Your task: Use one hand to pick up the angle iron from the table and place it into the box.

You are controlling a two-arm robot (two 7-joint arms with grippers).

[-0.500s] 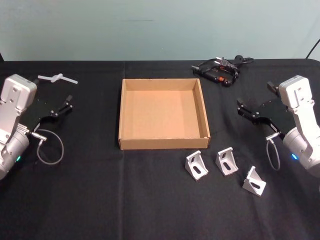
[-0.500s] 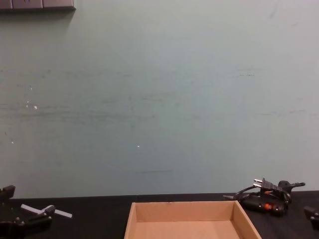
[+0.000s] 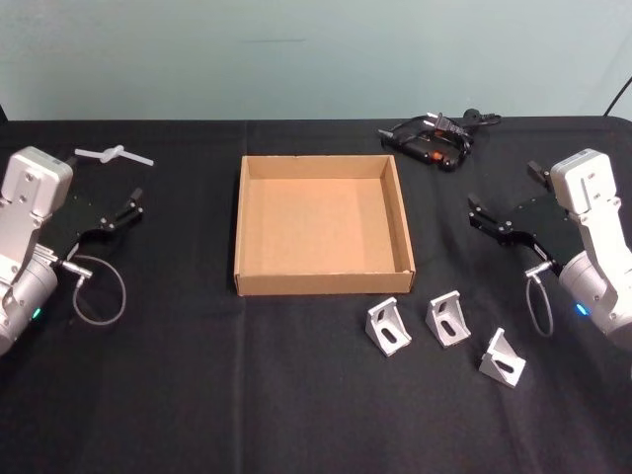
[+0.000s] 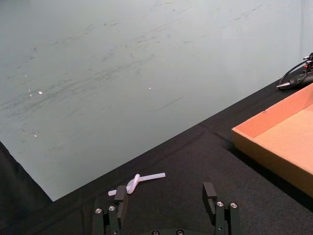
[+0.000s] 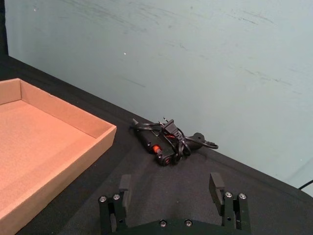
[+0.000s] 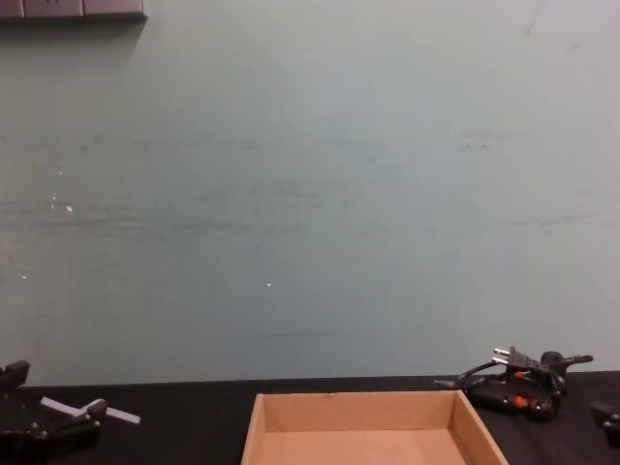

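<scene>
Three silver angle irons lie on the black table [image 3: 197, 385] just in front of the box: one [image 3: 389, 327] nearest its front right corner, one [image 3: 447, 318] beside it, one [image 3: 503, 358] farther right. The shallow brown cardboard box [image 3: 321, 282] sits mid-table and holds nothing; its wall also shows in the chest view [image 6: 358, 411]. My left gripper [image 3: 131, 205] hovers open at the table's left, its fingers [image 4: 120, 196] apart. On the right my right gripper [image 3: 504, 190] is open too, fingers [image 5: 215, 183] apart, behind and to the right of the angle irons.
A black plug and cable bundle [image 3: 432, 138] lies at the back right, beyond the box. A small white plastic piece [image 3: 114, 155] rests at the back left, ahead of the left gripper. A teal wall rises behind the table's far edge.
</scene>
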